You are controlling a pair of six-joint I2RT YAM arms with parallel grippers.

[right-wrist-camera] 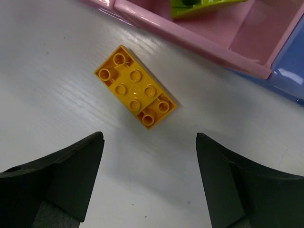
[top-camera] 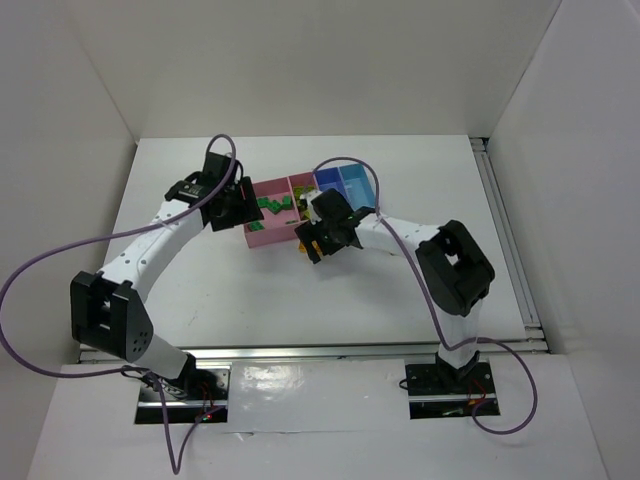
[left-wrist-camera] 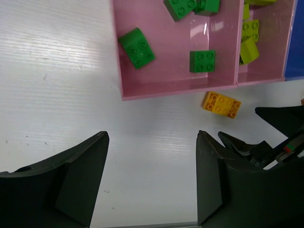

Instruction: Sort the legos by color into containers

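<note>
The right gripper [right-wrist-camera: 148, 140], wide open and empty, hangs over an orange-yellow studded plastic brick [right-wrist-camera: 135, 92]. The brick lies flat on the white worktop [right-wrist-camera: 52, 71], just ahead of the fingers and just outside the narrower pink plastic bin [right-wrist-camera: 190, 40]. Its long axis runs diagonal to the jaws. The left gripper [left-wrist-camera: 152, 137], also open and empty, hovers farther off, near the wide pink plastic bin [left-wrist-camera: 175, 88] that holds dark green bricks [left-wrist-camera: 136, 47].
</note>
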